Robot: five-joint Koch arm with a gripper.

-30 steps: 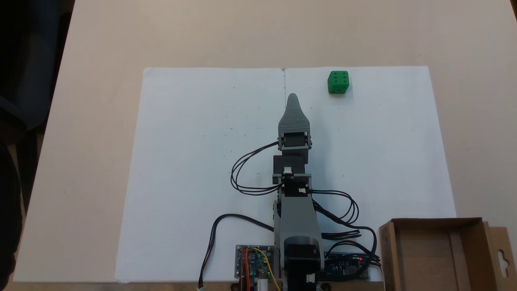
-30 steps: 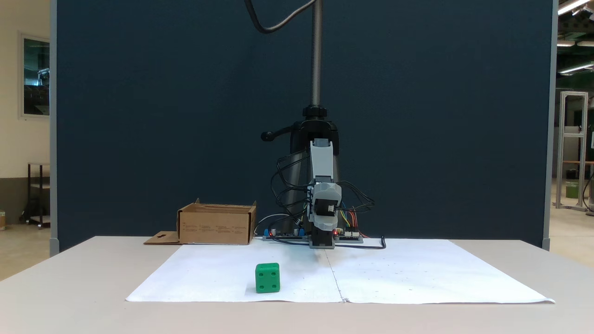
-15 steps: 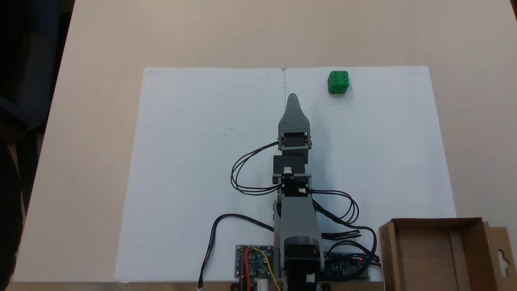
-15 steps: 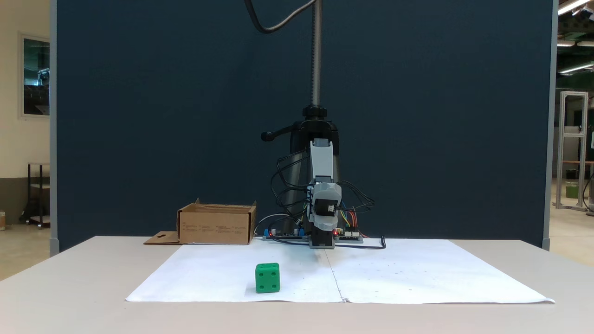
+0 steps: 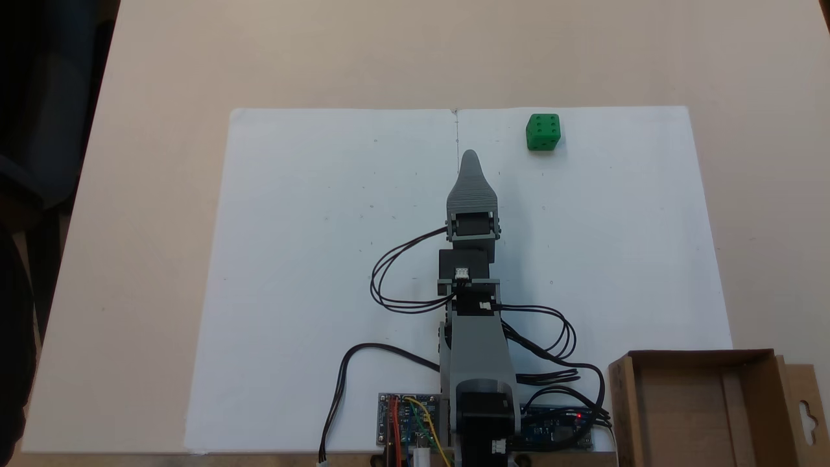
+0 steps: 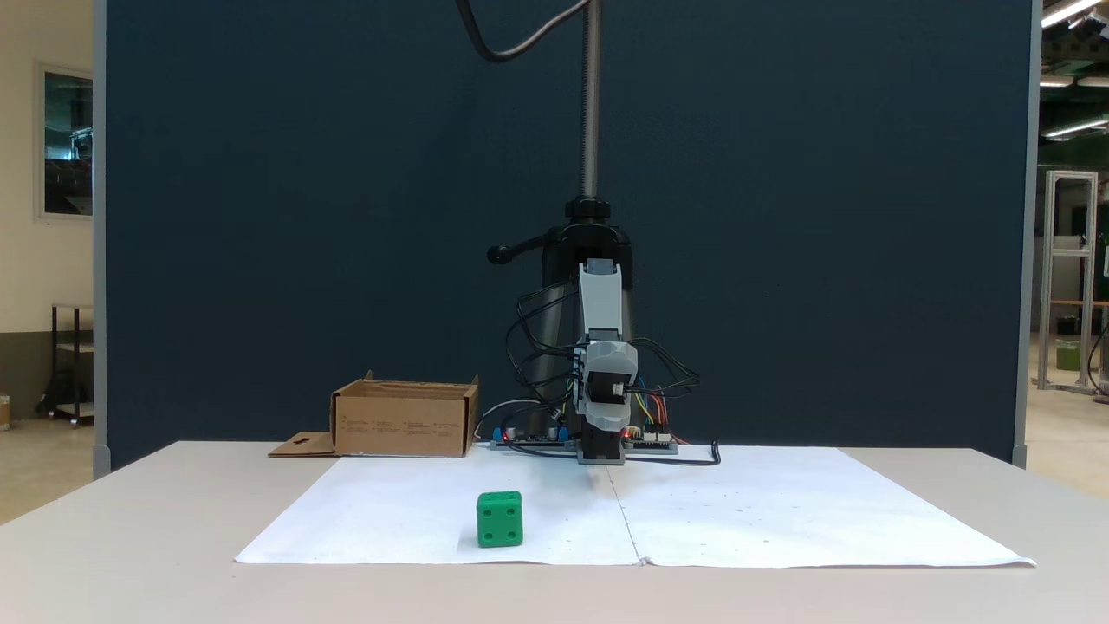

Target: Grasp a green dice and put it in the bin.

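The green dice [image 5: 543, 131] sits on the white paper near its far edge, right of the middle seam, in a fixed view, six pips up; in another fixed view the dice [image 6: 500, 519] is at the front, left of centre. The grey gripper [image 5: 469, 157] points away from the base along the paper's middle seam, well to the left of the dice and apart from it. A single tip shows, the jaws stacked one over the other. From the front the gripper [image 6: 606, 383] faces the camera, raised above the table. The brown cardboard bin [image 5: 700, 355] [image 6: 403, 420] stands beside the arm's base, its slotted flap [image 5: 806, 415] outward.
White paper sheets [image 5: 311, 259] cover the beige table [image 5: 162, 78]. Circuit boards [image 5: 407, 428] and black cables [image 5: 389, 285] lie around the arm's base. A camera pole [image 6: 591, 104] rises behind the arm before a dark blue partition [image 6: 303, 217].
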